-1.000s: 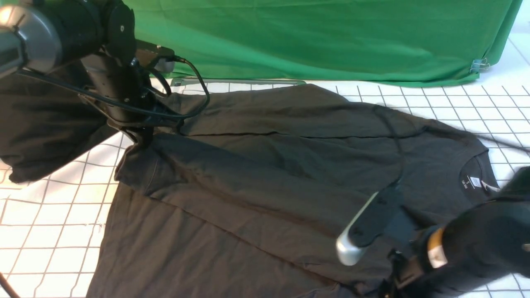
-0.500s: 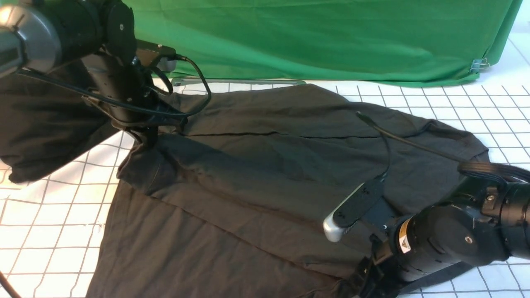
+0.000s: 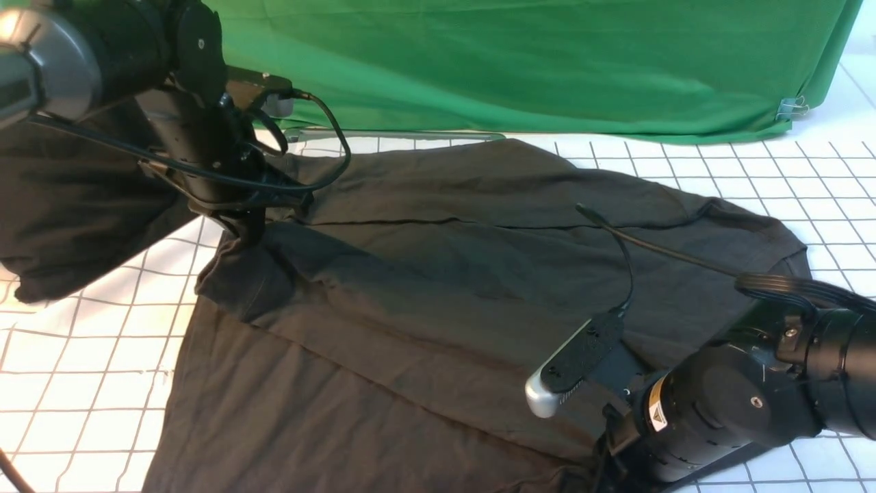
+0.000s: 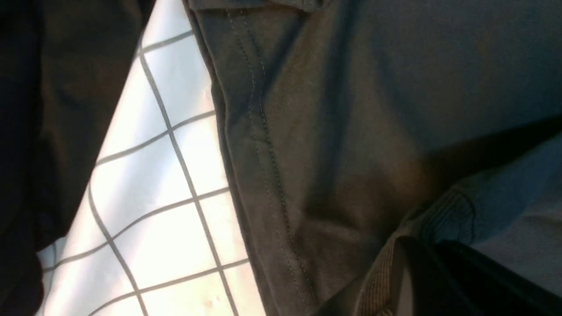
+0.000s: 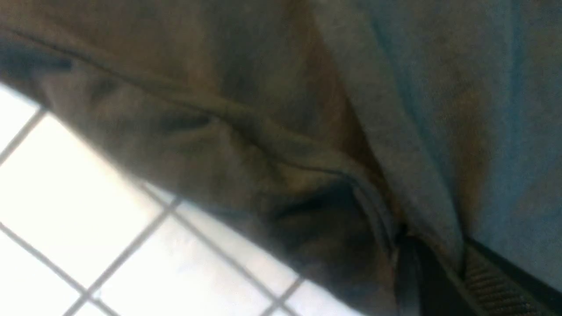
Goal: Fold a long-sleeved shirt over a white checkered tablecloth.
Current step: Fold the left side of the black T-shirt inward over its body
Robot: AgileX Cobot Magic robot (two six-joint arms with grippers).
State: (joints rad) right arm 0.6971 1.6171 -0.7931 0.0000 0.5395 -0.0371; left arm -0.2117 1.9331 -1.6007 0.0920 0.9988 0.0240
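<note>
The dark charcoal-brown long-sleeved shirt [image 3: 438, 274] lies spread over the white checkered tablecloth [image 3: 89, 342]. My left gripper [image 3: 245, 236] is at the shirt's left edge. In the left wrist view it [image 4: 434, 252] is shut on a ribbed cuff [image 4: 443, 215], beside the stitched hem. My right arm [image 3: 712, 411] is low over the shirt's near right edge and hides its own jaws in the front view. In the right wrist view my right gripper [image 5: 439, 267] is shut on a bunched fold of shirt [image 5: 307, 184], just above the tablecloth [image 5: 66, 197].
A plain green cloth [image 3: 547, 61] hangs across the back with a metal clip [image 3: 792, 107] at its right end. A blacker heap of cloth [image 3: 68, 198] lies at the far left under my left arm. A thin black cable [image 3: 626, 257] loops above the shirt by my right wrist.
My right arm has swung left and down onto the shirt's near right edge, covering the collar, and its jaws have closed on the fabric. My left gripper has edged slightly right with the cuff.
</note>
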